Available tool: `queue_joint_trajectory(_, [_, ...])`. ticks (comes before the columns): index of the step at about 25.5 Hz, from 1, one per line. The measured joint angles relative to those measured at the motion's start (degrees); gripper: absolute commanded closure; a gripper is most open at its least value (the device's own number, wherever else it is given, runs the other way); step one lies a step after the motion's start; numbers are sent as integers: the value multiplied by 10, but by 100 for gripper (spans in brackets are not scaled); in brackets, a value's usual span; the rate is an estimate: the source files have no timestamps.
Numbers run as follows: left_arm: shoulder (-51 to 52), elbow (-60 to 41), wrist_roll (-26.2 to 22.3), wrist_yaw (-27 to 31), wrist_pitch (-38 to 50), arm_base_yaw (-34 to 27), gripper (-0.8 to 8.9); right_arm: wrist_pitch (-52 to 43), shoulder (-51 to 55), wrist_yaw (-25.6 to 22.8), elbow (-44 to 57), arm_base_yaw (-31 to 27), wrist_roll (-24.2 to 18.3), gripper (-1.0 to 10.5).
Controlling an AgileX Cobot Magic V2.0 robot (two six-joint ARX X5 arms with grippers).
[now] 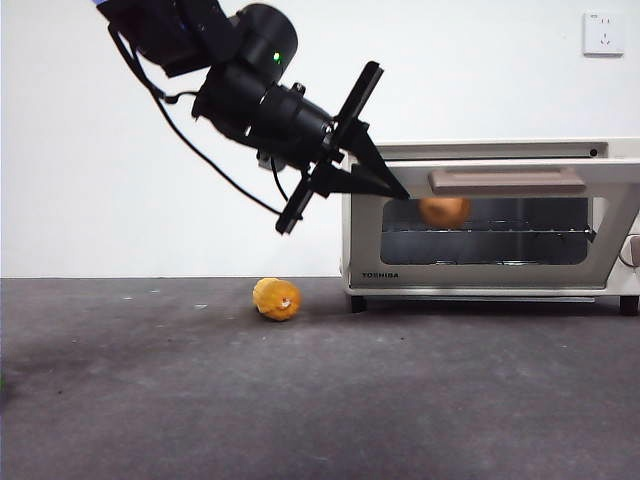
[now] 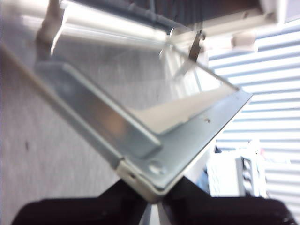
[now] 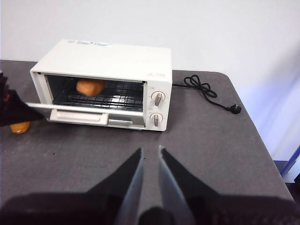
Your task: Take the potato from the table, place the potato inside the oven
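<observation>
- A plain white wall with a socket (image 1: 603, 33) stood behind the dark grey worktop (image 1: 320, 400), which ran the whole width of the front view.
- The cream-white oven (image 1: 490, 215) sat on the worktop towards the right of the front view, its glass door (image 1: 500, 225) partly lowered and hanging out at a slant, handle (image 1: 507, 180) outward.
- The potato (image 1: 444, 210) lay inside the oven on the wire rack (image 3: 105, 98), towards the left end of the cavity as seen from the front; in the right wrist view it (image 3: 90, 87) showed through the gap above the door.
- The left end effector (image 1: 385, 190) reached in from the upper left of the front view, angled down to the door's upper left corner.
- In the left wrist view its two black jaws stood on either side of the door's metal corner (image 2: 150, 173), close against it with only the door's edge between them.
- The right end effector (image 3: 150, 154) hovered well back from the oven, over bare worktop, its jaws nearly together with a narrow gap and holding nothing.
- A small bumpy yellow-orange object (image 1: 277, 298) lay on the worktop just left of the oven, apart from it.
- Two round knobs (image 3: 158, 108) sat on the oven's right panel, and a black power cord (image 3: 206, 91) trailed on the worktop beyond it.
</observation>
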State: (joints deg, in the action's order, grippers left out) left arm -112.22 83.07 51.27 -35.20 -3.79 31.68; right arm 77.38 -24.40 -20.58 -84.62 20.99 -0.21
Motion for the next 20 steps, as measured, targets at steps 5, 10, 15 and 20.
queue_joint_trajectory(5, [0, 48, 0, 30, -1, -3, 822, 0, 0, 0, 0, 0, 0, 884])
queue_joint_trajectory(10, [0, 84, 0, 72, -1, -8, 822, 0, 0, 0, 0, 0, 0, 884])
queue_joint_trajectory(15, [0, 91, 0, 80, -2, -14, 822, 0, 0, 0, 0, 0, 0, 884])
queue_joint_trajectory(20, [0, 91, -13, 81, -9, -16, 822, -2, 0, 0, 0, 0, 0, 883])
